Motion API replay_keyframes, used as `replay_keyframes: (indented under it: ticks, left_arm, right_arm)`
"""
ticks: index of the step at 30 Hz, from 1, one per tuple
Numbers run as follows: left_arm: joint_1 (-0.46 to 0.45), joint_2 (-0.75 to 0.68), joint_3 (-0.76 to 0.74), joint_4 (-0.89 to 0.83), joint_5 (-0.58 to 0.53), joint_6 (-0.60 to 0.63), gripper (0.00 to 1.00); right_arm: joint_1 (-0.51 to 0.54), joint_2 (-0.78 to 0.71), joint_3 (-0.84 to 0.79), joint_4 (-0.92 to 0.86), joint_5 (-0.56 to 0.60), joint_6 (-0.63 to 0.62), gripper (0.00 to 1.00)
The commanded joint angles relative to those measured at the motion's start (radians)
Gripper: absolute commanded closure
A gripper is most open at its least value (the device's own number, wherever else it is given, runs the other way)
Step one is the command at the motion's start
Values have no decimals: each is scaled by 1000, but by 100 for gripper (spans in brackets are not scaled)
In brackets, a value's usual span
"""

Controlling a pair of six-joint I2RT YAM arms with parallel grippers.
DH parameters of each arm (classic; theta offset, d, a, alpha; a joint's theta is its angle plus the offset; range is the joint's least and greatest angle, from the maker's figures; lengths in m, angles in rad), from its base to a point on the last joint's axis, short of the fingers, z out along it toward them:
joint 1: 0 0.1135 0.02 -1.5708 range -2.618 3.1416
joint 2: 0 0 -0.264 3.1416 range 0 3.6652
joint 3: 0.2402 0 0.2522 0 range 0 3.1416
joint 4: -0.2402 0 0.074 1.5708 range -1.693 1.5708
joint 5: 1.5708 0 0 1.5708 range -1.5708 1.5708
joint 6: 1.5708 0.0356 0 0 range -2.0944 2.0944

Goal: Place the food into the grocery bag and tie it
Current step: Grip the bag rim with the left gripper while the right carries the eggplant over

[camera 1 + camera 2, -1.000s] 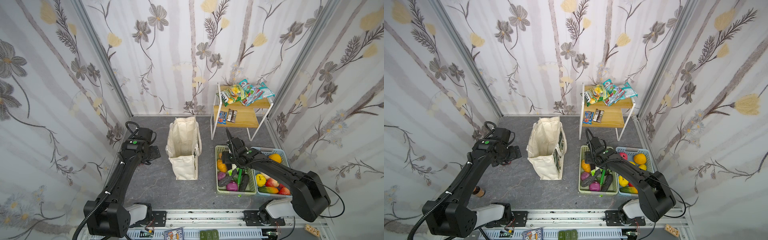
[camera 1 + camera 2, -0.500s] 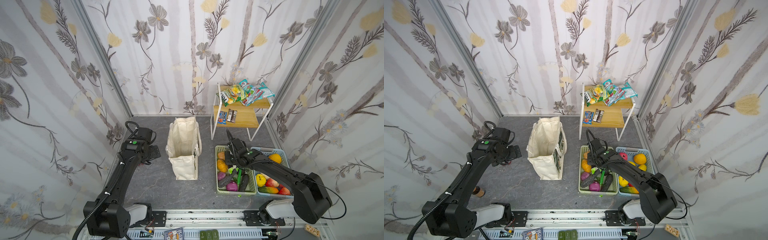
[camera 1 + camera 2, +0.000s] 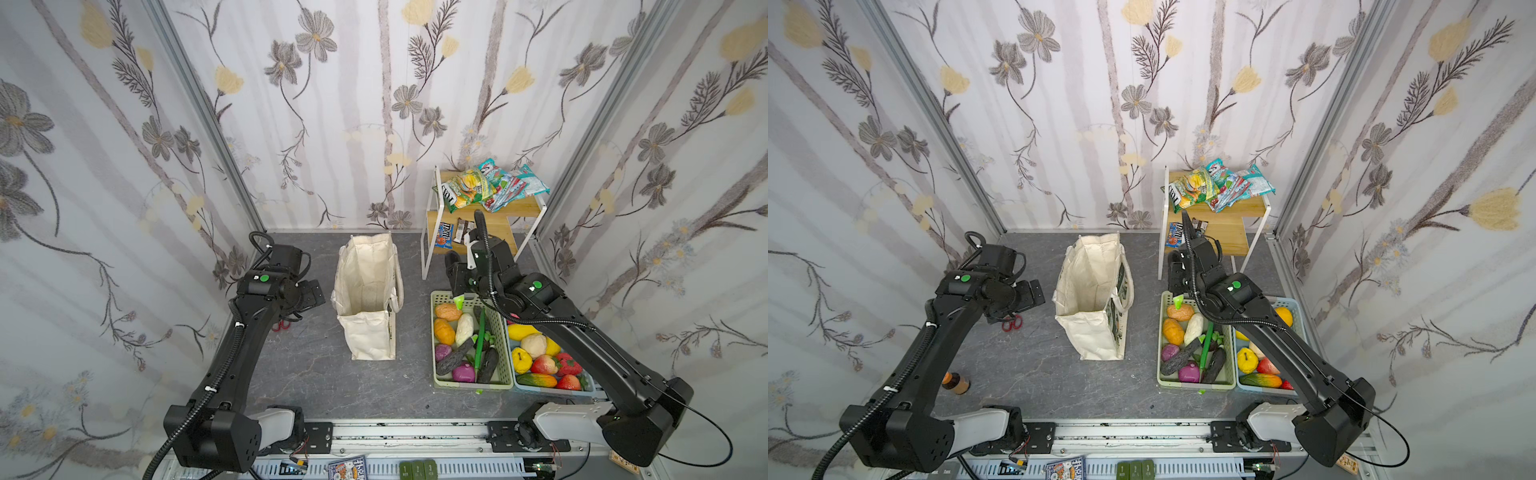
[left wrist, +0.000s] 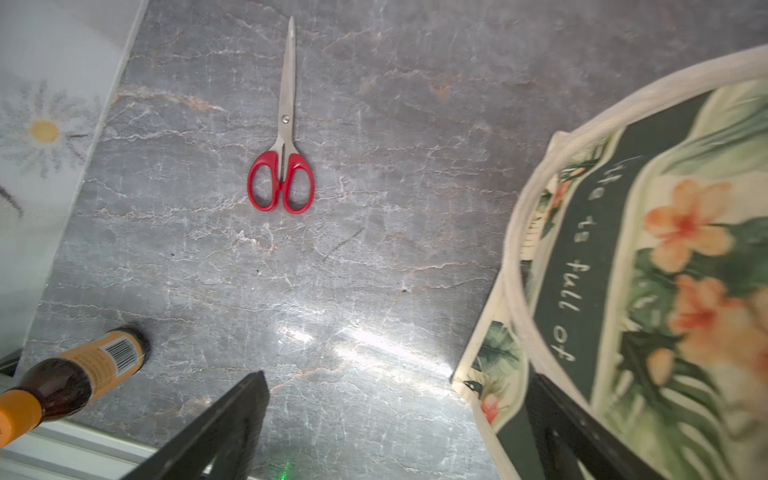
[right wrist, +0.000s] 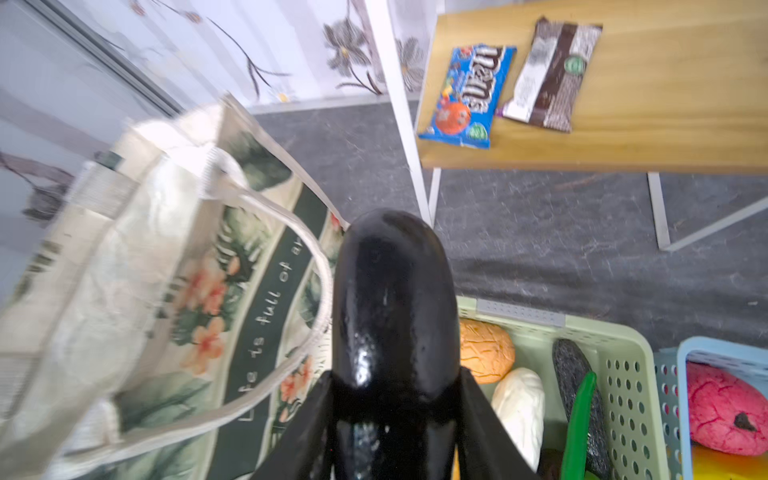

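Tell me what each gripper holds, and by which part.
Right gripper clamps the black toy vegetable near one end, its rounded tip sticking out. Left gripper holds nothing.

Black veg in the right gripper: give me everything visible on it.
The black vegetable is elongated, smooth and glossy, plastic-looking, with a rounded free end. The right gripper is shut on it, its fingers pressing either side near the lower part; the green stem end shows below the gripper. It is off the floor, between the grocery bag and the corner of the green basket, apparently touching nothing else.
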Motion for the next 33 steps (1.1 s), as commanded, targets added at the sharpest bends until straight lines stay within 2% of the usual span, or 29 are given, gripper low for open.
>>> replay_keyframes:
  ticks: [1, 3, 5, 8, 14, 16, 20, 27, 29, 33]
  left_arm:
    - [3, 24, 81, -32, 70, -35, 0]
    - [3, 27, 129, -32, 112, -46, 2]
    - [0, 29, 175, -8, 204, -50, 6]
    - [-40, 50, 190, 33, 304, -55, 12]
    - [-144, 94, 162, 76, 281, -57, 25]
    - [-152, 106, 144, 90, 271, -58, 35]
    - [-159, 110, 100, 123, 275, -66, 62]
    - [-220, 98, 89, 209, 340, -67, 92]
    - [-250, 104, 98, 218, 338, -60, 97]
    - [-296, 98, 102, 228, 312, -68, 98]
  right_arm:
    - [29, 40, 115, -42, 6, -24, 58]
    - [58, 70, 188, -51, -1, -32, 58]
    - [91, 102, 255, -60, -11, -39, 58]
    - [137, 169, 351, -65, -17, -43, 58]
    - [221, 267, 496, -44, -50, -37, 58]
    - [237, 295, 516, -26, -67, -27, 58]
    - [257, 345, 535, 39, -101, 12, 58]
    - [257, 417, 563, 108, -109, 75, 58]
    - [253, 428, 563, 107, -104, 84, 58]
    - [231, 428, 506, 104, -106, 119, 58]
